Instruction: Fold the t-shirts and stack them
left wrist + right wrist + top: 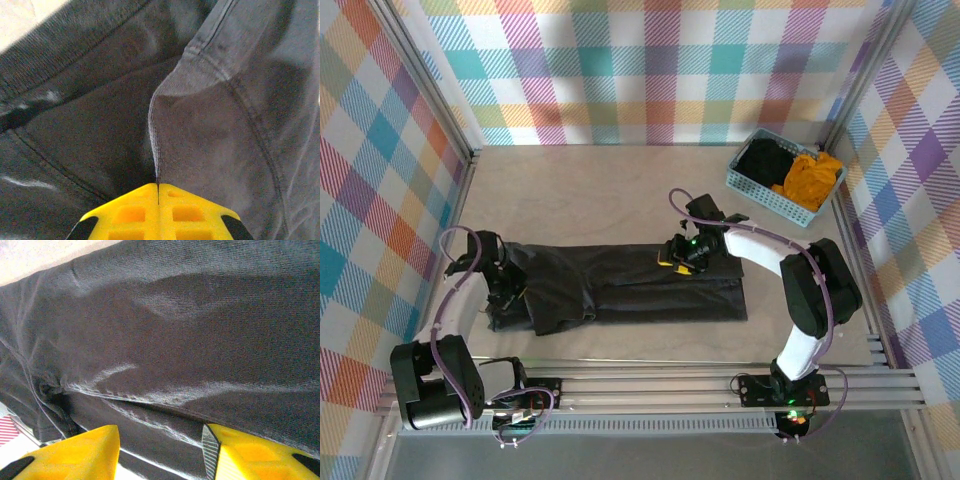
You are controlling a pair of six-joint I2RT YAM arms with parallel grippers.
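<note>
The left tool point(158, 187) is pinched closed on a fold of the charcoal-grey t-shirt point(640, 292), which lies spread across the bench point(610, 185). The right tool point(160, 440) stands parted at the shirt's far edge. Beyond, a black t-shirt point(764, 158) and a mustard-orange t-shirt point(810, 178) fill the blue basket point(756, 196).

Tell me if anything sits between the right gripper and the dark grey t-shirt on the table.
Nothing visible does. The right gripper is open right at the dark grey t-shirt, with cloth alone seen past its fingertips. The left gripper is shut on a fold of it.
</note>
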